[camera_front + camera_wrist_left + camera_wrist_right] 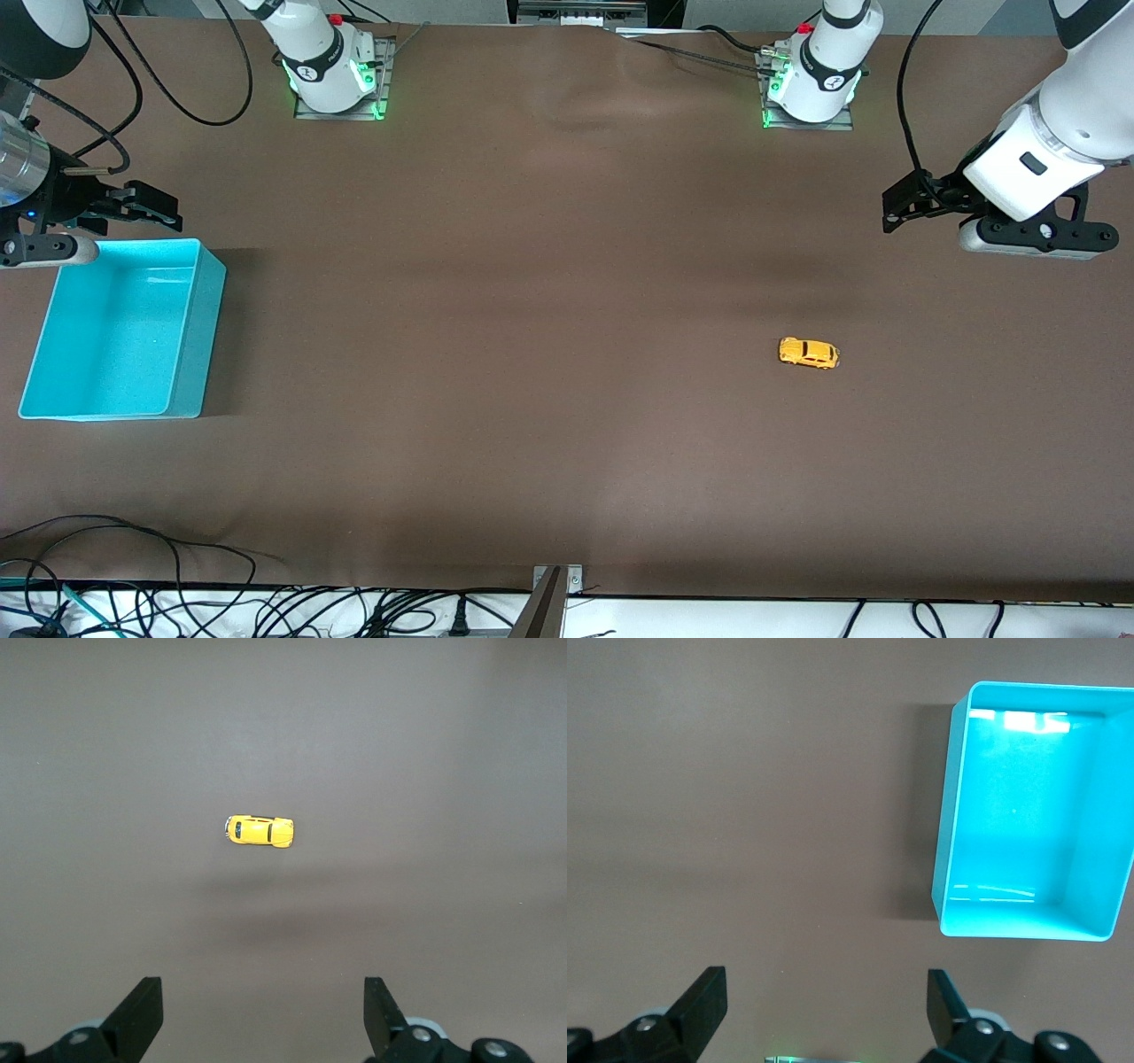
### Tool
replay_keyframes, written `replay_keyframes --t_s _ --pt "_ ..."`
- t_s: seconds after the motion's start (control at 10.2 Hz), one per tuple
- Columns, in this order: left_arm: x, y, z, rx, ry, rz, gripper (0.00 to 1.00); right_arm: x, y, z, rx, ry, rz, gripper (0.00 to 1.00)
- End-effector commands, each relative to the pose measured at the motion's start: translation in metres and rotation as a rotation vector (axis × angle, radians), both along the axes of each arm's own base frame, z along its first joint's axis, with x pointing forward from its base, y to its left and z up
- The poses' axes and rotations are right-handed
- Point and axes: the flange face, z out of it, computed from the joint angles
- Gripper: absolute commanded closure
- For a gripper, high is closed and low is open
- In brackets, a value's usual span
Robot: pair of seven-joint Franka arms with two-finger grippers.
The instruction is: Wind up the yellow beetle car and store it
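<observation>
Covering nearly the whole front view is the brown surface (pixel 549 354), the largest thing here and the one that carries everything else. Next in size is the turquoise bin (pixel 202 341), an open rectangular container standing upright at the right arm's end of the surface; its inside holds nothing visible.

Taking the bin as the landmark: the right end effector (pixel 146 206) hangs in the air well higher than the bin and off to one side of it, its two dark fingers (pixel 702 1001) spread wide apart with nothing between them. In the right wrist view the bin (pixel 948 850) sits off to one side of that open gap, not under it.

The left end effector (pixel 904 208) is well apart from the bin, up in the air over bare surface at the left arm's end. Its fingers (pixel 142 1014) are likewise parted and hold nothing.

Smallest is the yellow beetle car (pixel 808 353), resting on its wheels on the surface, well apart from the bin, toward the left arm's end. In the left wrist view the car (pixel 259 830) lies ahead of the open fingers, untouched by either.
</observation>
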Motion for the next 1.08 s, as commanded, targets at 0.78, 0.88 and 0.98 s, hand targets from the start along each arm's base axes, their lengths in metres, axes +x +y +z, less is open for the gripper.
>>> replay_keyframes --t_s 0.78,0.88,0.98 --pt "0.038 -0.018 -0.08 0.008 0.128 -0.168 0.0 0.001 0.0 -0.003 -0.005 0.007 0.013 0.0" --pt "0.048 -0.017 -0.105 0.002 0.153 -0.276 0.0 0.002 0.0 -0.004 -0.005 0.005 0.013 0.0" --pt "0.058 -0.013 -0.122 -0.015 0.14 -0.379 0.0 0.002 0.0 -0.004 -0.005 0.005 0.013 0.0"
